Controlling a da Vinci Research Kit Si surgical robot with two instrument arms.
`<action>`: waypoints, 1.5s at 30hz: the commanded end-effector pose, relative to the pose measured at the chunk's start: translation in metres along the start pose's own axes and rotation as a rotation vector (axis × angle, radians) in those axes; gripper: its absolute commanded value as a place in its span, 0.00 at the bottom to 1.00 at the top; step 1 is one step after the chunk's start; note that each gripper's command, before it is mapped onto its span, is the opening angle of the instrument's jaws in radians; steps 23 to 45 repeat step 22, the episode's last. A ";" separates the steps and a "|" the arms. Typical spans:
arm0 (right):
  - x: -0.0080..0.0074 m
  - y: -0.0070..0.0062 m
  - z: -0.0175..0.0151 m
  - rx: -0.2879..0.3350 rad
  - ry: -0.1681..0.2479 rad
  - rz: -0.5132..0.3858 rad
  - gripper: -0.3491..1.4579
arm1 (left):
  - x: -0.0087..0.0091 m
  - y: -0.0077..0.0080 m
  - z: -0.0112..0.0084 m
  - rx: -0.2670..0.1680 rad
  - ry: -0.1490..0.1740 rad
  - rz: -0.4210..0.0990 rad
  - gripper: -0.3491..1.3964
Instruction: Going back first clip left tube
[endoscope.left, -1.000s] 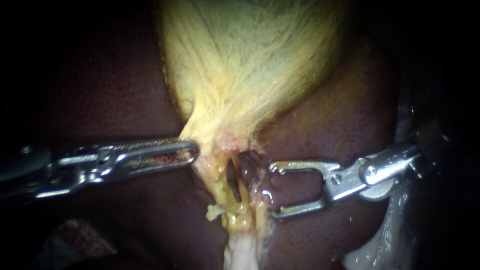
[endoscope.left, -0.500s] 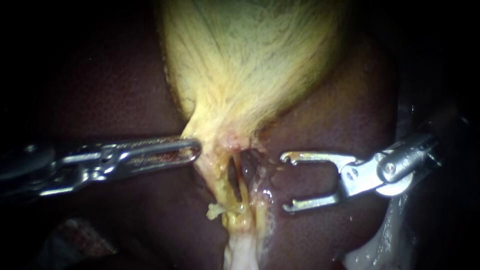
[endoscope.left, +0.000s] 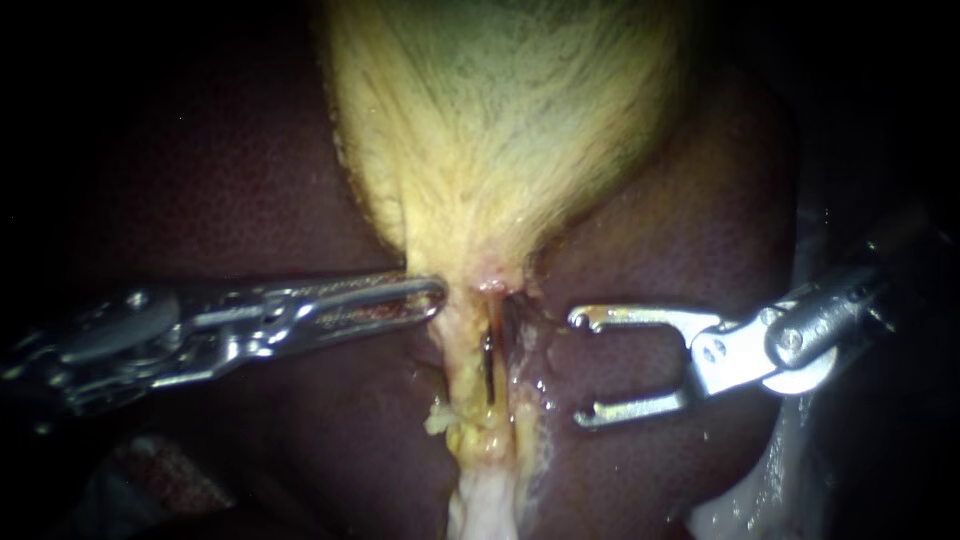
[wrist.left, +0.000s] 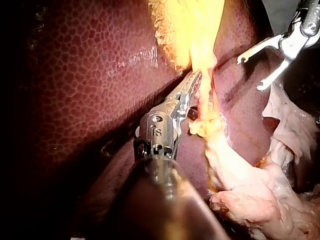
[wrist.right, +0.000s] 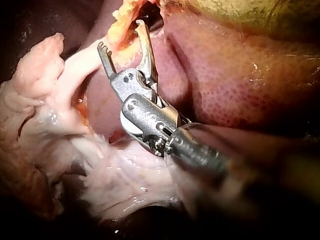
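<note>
Below the tapering neck of the gallbladder (endoscope.left: 500, 130), where two pale strands run toward the near edge of the scene over the dark liver (endoscope.left: 220, 180), the left tube (endoscope.left: 465, 365) is found as the yellowish strand on the left of a narrow dark slit. The right tube (endoscope.left: 512, 370) lies just beside it, across the slit. The task is judged to be well along: the right instrument (endoscope.left: 578, 368) is seen apart from both tubes, to their right, with bare liver between its tips and the strands. Its pincer is spread wide, and nothing is held or loaded in it. Only more clearance toward the right appears to be left. Whether a clip is seated cannot be confirmed, since no metal is made out on the left tube in any view. The left instrument (endoscope.left: 425, 296) is laid in from the left with its pincer pressed together, its tip touching the left edge of the neck just on the far side of the tube; the tissue at that edge is pinched in it. The left tube looks thin, wet and taut, stretched straight, with ragged yellow fat (endoscope.left: 440, 420) clinging to its near part and pale loose tissue (endoscope.left: 485, 505) nearer still.
</note>
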 end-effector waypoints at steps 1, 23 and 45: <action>0.0000 0.0000 0.0000 0.000 0.000 -0.001 0.52 | 0.0000 0.0002 0.0001 0.001 0.001 0.000 0.17; 0.0010 0.0002 -0.0014 -0.013 0.001 -0.009 0.52 | 0.0001 0.0006 0.0005 0.000 0.004 0.001 0.17; 0.0010 0.0002 -0.0014 -0.013 0.001 -0.009 0.52 | 0.0001 0.0006 0.0005 0.000 0.004 0.001 0.17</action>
